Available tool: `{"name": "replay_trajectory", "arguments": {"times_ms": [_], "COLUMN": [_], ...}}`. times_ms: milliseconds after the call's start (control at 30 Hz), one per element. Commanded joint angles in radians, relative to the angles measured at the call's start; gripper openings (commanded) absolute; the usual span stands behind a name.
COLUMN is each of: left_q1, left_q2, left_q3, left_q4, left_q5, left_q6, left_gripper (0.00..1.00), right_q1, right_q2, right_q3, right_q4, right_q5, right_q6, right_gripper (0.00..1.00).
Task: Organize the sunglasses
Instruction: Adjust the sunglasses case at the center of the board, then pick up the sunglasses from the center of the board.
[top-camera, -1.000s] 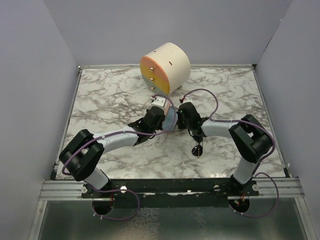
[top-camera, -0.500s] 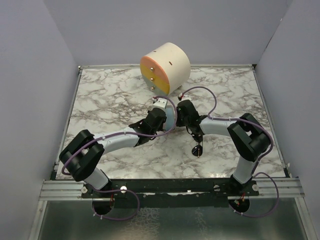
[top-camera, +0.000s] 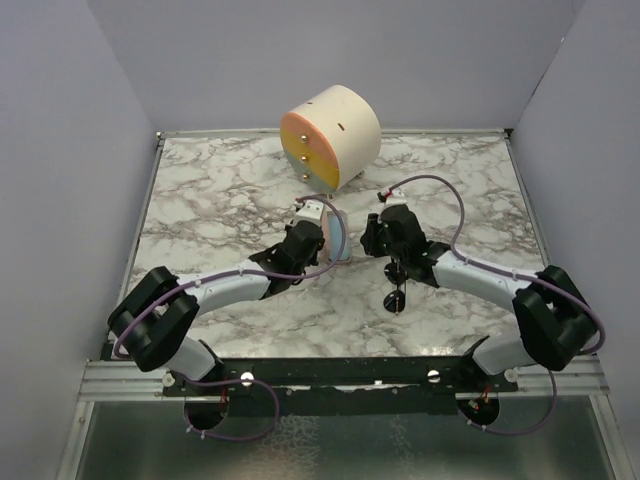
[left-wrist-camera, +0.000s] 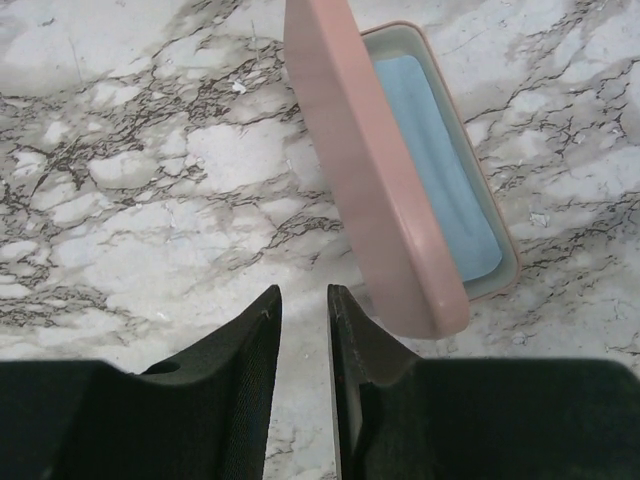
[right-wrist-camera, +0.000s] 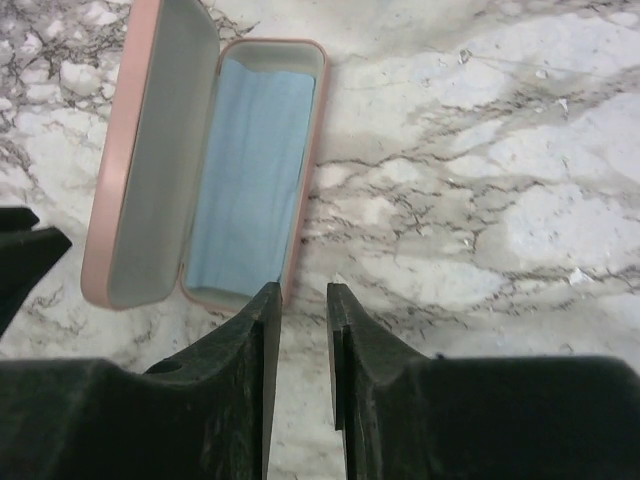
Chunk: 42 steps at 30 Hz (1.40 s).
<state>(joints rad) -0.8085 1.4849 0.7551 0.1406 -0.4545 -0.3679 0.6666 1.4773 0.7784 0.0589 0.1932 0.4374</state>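
The sunglasses (top-camera: 397, 298), small with round black lenses, lie on the marble table under my right forearm, clear of both grippers. The pink case (top-camera: 338, 235) lies open at the table's middle with its lid (left-wrist-camera: 370, 170) standing up. The light blue cloth (right-wrist-camera: 250, 170) lies in its base. My left gripper (top-camera: 308, 232) sits just left of the lid. Its jaws (left-wrist-camera: 303, 300) stand a narrow gap apart with nothing between them. My right gripper (top-camera: 372, 238) is just right of the case, jaws (right-wrist-camera: 303, 295) equally close together and empty.
A cream cylinder with an orange face (top-camera: 330, 137) stands at the back middle of the table. Purple-grey walls close in the table on three sides. Bare marble (top-camera: 200, 200) lies to the left and at the far right.
My right gripper has drawn back to the right, away from the case. My left gripper has stayed beside the lid. The case now lies open and is held by neither gripper.
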Motion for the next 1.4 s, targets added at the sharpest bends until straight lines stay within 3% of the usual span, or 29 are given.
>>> {"name": "replay_trajectory", "arguments": {"times_ms": [0, 233, 567, 867, 1367], "left_q1": [0.011, 0.013, 0.013, 0.013, 0.012], "left_q2": [-0.049, -0.071, -0.101, -0.117, -0.103], "left_q3": [-0.026, -0.058, -0.081, -0.097, -0.097], "left_q4": [0.014, 0.033, 0.047, 0.057, 0.067], "left_q5": [0.016, 0.066, 0.104, 0.127, 0.152], "left_q6": [-0.022, -0.046, -0.06, -0.062, -0.059], "left_gripper": [0.28, 0.28, 0.28, 0.28, 0.28], "right_q1": [0.005, -0.006, -0.047, -0.084, -0.159], "right_q2": [-0.125, -0.352, -0.497, -0.557, -0.533], "right_q3": [-0.085, -0.252, -0.349, -0.375, -0.434], "right_q4": [-0.074, -0.106, -0.181, -0.267, -0.21], "right_q5": [0.021, 0.035, -0.052, -0.125, -0.223], "right_q6": [0.023, 0.07, 0.127, 0.185, 0.2], "right_gripper": [0.27, 0.37, 0.38, 0.38, 0.36]}}
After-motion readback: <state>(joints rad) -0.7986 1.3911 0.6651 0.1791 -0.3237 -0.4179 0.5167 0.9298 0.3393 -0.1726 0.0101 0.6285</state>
